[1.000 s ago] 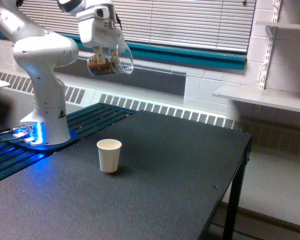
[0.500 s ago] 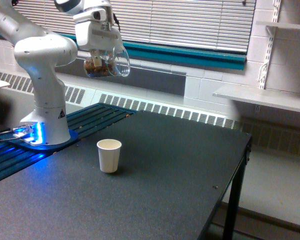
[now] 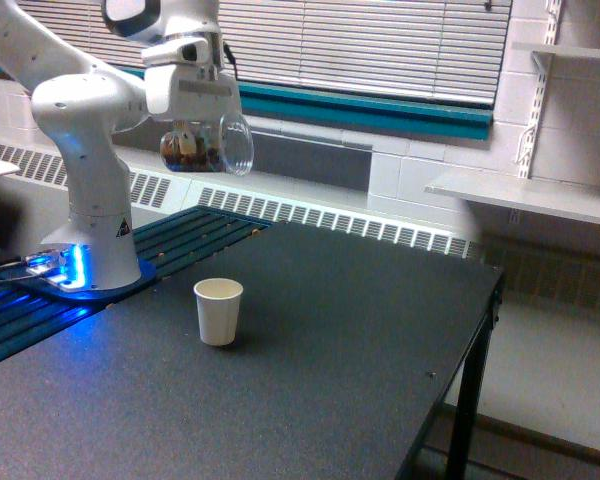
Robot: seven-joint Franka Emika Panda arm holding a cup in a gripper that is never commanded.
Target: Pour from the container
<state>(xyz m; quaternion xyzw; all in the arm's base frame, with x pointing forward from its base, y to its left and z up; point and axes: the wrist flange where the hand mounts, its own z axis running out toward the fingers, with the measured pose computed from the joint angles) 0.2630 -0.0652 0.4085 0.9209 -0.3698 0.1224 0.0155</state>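
Observation:
The container [image 3: 208, 146], a clear cup with brown nut-like pieces inside, hangs in the air at the exterior view's upper left. It lies tipped on its side, its wide mouth facing the view's right. My gripper [image 3: 198, 132] is shut on it from above. The pieces sit in the closed end toward the left. A small white paper cup [image 3: 218, 311] stands upright on the dark table [image 3: 360, 360], well below the container and slightly to its right.
The arm's white base [image 3: 95, 230] stands at the table's left on a blue-lit mount. The table's right edge [image 3: 480, 340] drops off to the floor. A radiator grille and blinds run along the back wall; white shelves [image 3: 525, 195] hang at the right.
The gripper and container have drifted left and lower, and the cup has tipped further so its mouth points more sideways. The paper cup has not moved.

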